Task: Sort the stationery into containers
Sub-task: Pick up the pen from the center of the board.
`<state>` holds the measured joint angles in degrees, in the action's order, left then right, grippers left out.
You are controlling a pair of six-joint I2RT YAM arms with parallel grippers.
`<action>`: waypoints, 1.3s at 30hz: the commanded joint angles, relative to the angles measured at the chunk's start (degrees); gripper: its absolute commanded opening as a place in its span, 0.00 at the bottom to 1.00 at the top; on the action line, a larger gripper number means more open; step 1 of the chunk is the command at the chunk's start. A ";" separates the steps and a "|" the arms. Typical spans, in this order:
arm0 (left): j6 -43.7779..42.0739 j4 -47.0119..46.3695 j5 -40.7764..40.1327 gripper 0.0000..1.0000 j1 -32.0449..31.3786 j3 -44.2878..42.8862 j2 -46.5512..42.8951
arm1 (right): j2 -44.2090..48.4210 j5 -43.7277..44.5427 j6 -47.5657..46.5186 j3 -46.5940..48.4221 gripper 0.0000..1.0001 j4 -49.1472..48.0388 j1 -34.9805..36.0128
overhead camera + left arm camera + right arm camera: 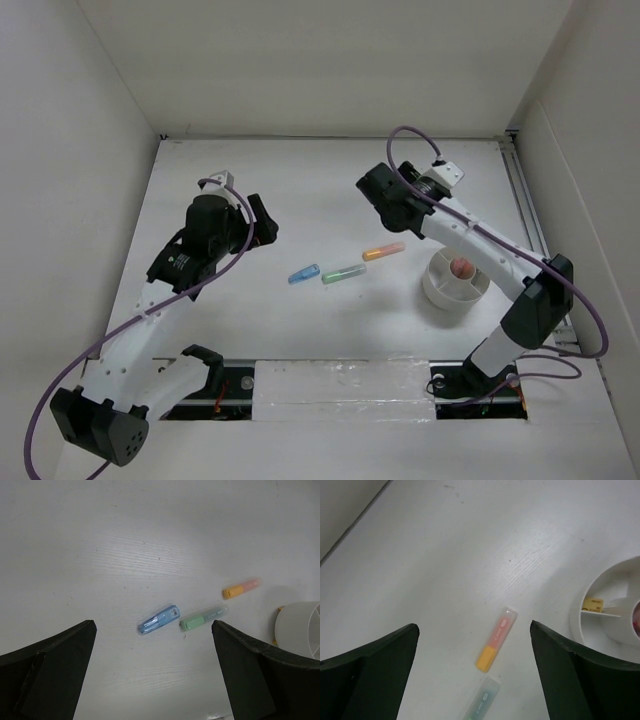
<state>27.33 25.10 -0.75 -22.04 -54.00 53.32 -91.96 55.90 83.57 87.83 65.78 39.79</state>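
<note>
A round white plastic cup (455,279), divided inside into a centre well and ring compartments, stands near the table's right edge, closer to the near edge than the far one. One ring compartment holds a tiny yellow block (594,603), lying against a divider wall. The centre well holds something pinkish-red (461,267), too blurred to identify. Out on the white table (300,180), around its middle, three stubby markers lie in a loose row rising toward the far right corner: a blue marker (303,274) nearest the left edge, a green marker (343,273) just beside it, and an orange marker (383,251) nearest the cup, apart from its rim. The left gripper (262,225) hangs over the left half of the table with its jaws spread wide and nothing between them. The right gripper (372,188) hangs toward the far edge, beyond the orange marker, likewise spread and empty. From above, the right arm crosses the cup's right rim and hides part of it. Both wrist views cut the cup off at the frame edge, and the right wrist view shows only the green marker's upper part.
</note>
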 commanded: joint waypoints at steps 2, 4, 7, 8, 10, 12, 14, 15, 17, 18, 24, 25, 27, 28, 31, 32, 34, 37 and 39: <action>-1.05 -1.55 -0.83 1.00 0.07 0.73 -1.46 | -0.50 -2.36 -16.81 2.44 1.00 -10.91 1.78; -1.05 -2.08 -0.83 1.00 0.07 0.74 -1.46 | 0.03 -7.28 -18.09 -0.10 1.00 -17.07 1.78; -1.05 -2.08 -1.36 1.00 0.07 0.74 -1.46 | 1.26 -9.75 -13.80 -2.83 1.00 -19.19 2.31; -1.05 -2.08 -1.36 1.00 0.07 0.74 -1.46 | 1.26 -9.76 -12.91 -4.23 1.00 -19.20 3.09; -1.05 -2.08 -1.36 1.00 0.07 0.74 -0.85 | 1.26 -7.66 -9.84 -4.25 1.00 -19.20 4.85; -1.05 -2.08 -1.36 1.00 0.07 0.74 -0.85 | -0.57 -6.33 -5.64 -2.68 1.00 -15.79 6.08; -1.05 -2.08 -0.83 1.00 0.07 0.74 -0.85 | -2.68 -6.33 -1.94 -1.97 0.99 -12.62 6.09; -1.05 -2.08 -0.83 1.00 0.07 0.74 -0.85 | -3.91 -6.33 0.34 -0.05 0.96 -10.69 6.09; -1.05 -2.08 -0.83 1.00 0.07 0.74 -0.85 | -7.78 -8.60 4.66 1.63 0.93 -6.13 6.09; -1.05 -2.08 -0.31 1.00 0.07 1.26 -0.85 | -8.92 -9.48 5.37 3.12 0.93 -4.97 4.70; -0.53 -2.60 -0.30 1.00 0.07 1.79 -2.61 | -10.87 -11.68 5.90 0.33 0.86 -7.05 3.63; -0.53 -2.60 0.31 1.00 0.07 1.79 -2.61 | -10.87 -12.21 5.38 -1.24 0.84 -7.85 2.76; -0.53 -2.60 0.84 1.00 0.07 1.79 -2.61 | -11.65 -14.23 5.38 -2.04 0.82 -7.86 1.44; -0.53 -2.60 0.84 1.00 0.07 1.79 -2.61 | -12.27 -15.89 5.38 -2.05 0.82 -8.55 0.30; -0.53 -2.60 1.37 1.00 0.07 1.79 -3.31 | -14.82 -17.22 5.98 -2.67 0.79 -8.04 -1.03; -0.53 -2.60 1.37 1.00 0.07 1.79 -4.01 | -15.43 -17.23 5.99 -3.19 0.79 -8.03 -1.03; -0.53 -2.60 1.89 1.00 0.07 1.79 -4.54 | -16.92 -17.84 7.13 -3.19 0.79 -8.03 -2.25; -1.05 -2.60 1.90 1.00 0.07 1.79 -4.54 | -19.03 -19.15 7.13 -3.19 0.78 -8.03 -3.57; -1.05 -2.60 1.90 1.00 0.07 1.79 -4.54 | -19.65 -19.86 7.13 -3.19 0.78 -8.03 -4.28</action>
<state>27.20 24.51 0.27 -22.04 -52.47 49.58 -111.24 37.76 89.45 84.77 57.67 36.38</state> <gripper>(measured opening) 0.997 0.783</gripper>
